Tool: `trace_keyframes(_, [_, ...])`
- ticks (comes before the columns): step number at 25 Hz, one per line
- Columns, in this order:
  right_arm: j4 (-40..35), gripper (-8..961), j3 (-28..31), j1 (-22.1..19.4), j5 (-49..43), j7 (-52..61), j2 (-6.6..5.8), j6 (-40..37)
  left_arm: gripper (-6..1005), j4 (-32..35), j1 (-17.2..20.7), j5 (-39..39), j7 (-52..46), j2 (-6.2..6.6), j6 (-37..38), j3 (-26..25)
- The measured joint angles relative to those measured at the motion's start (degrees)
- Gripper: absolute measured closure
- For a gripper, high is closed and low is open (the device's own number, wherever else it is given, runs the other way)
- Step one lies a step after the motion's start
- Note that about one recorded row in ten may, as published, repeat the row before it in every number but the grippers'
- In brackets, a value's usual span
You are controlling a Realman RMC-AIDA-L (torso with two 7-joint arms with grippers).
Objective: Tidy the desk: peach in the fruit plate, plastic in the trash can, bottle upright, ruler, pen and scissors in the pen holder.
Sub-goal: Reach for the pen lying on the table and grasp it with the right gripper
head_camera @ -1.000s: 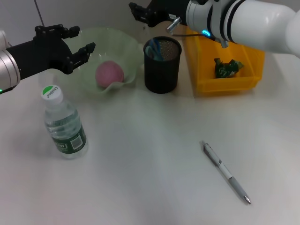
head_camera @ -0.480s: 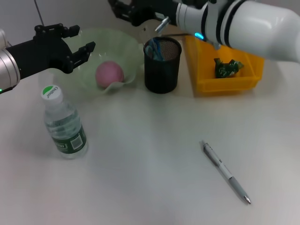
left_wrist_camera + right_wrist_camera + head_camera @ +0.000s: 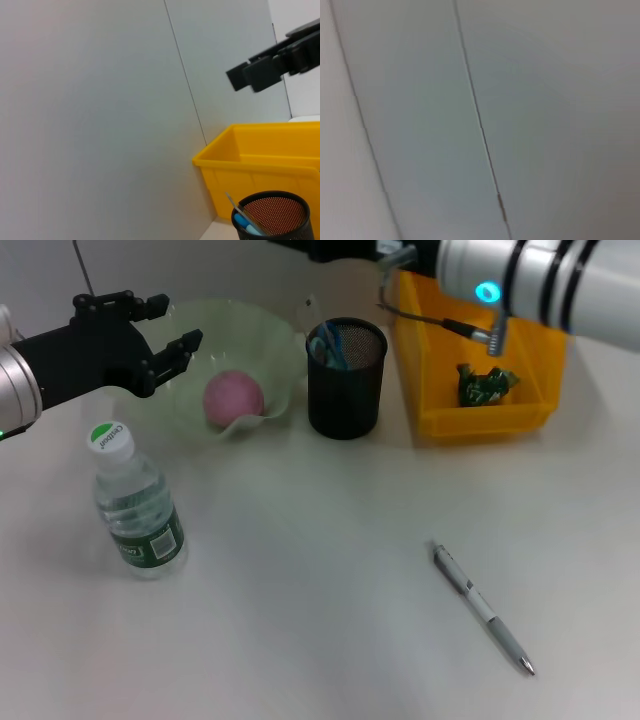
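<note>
A pink peach (image 3: 233,397) lies in the pale green fruit plate (image 3: 258,328). The water bottle (image 3: 135,505) stands upright at the left with its green cap on. Blue-handled scissors (image 3: 328,345) and a thin ruler stick out of the black mesh pen holder (image 3: 346,390). A silver pen (image 3: 482,608) lies loose on the table at the front right. Crumpled green plastic (image 3: 487,383) sits in the yellow trash can (image 3: 480,418). My left gripper (image 3: 170,325) hovers open and empty over the plate's left rim. My right gripper (image 3: 265,55) hangs open and empty high above the pen holder (image 3: 272,220).
The yellow trash can (image 3: 260,165) stands right beside the pen holder against the grey back wall. My right arm (image 3: 530,280) crosses over the trash can at the top right. White tabletop lies between the bottle and the pen.
My right gripper has risen and pulled back, leaving the head view at the top edge. The left arm, bottle, peach and pen have not moved.
</note>
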Motion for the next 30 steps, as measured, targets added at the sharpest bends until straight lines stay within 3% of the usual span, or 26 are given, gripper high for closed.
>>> trace_keyframes(2, [0.37,345,3.63,0.48,-1.5,5.49,-0.18,-5.82,499,-0.13,-0.07,0.0,0.4,0.0,-0.01,-0.04])
trace_keyframes(6, [-0.26,349,10.36,2.85,-12.89,18.93,-0.29,-17.22,499,-0.13,-0.07,0.0,0.58,0.01,-0.01,-0.08])
trace_keyframes(15, [-7.53,356,16.38,5.22,-27.66,33.51,-0.31,-34.33,500,-0.26,-0.32,-0.03,0.59,0.0,0.0,-0.34])
trace_keyframes(21, [-12.9,359,22.43,10.3,-35.59,41.82,-0.39,-49.18,500,0.01,-0.37,-0.06,0.6,0.0,0.01,-0.4])
trace_keyframes(22, [-11.93,360,25.63,13.31,-37.23,42.71,-0.3,-54.68,500,0.14,-0.37,-0.15,0.6,0.0,0.0,-0.41])
trace_keyframes(24, [-10.93,361,27.3,14.81,-37.64,42.79,-0.24,-57.33,500,0.18,-0.4,-0.16,0.6,0.0,-0.02,-0.37])
trace_keyframes(26, [-6.33,362,31.38,18.79,-39.28,42.92,-0.27,-62.36,499,0.18,-0.4,-0.16,0.6,0.0,-0.02,-0.37])
trace_keyframes(27, [-0.66,362,34.41,22.81,-42.37,42.97,-0.37,-66.12,499,0.36,-0.47,-0.18,0.58,0.0,0.07,-0.13])
trace_keyframes(28, [-0.66,363,34.41,22.81,-42.37,42.97,-0.37,-66.12,499,0.37,-0.47,-0.18,0.58,0.0,0.1,-0.17])
trace_keyframes(30, [5.79,364,35.03,26.6,-46.2,43.01,-0.52,-69.68,499,0.38,-0.47,-0.18,0.59,0.01,0.08,-0.42])
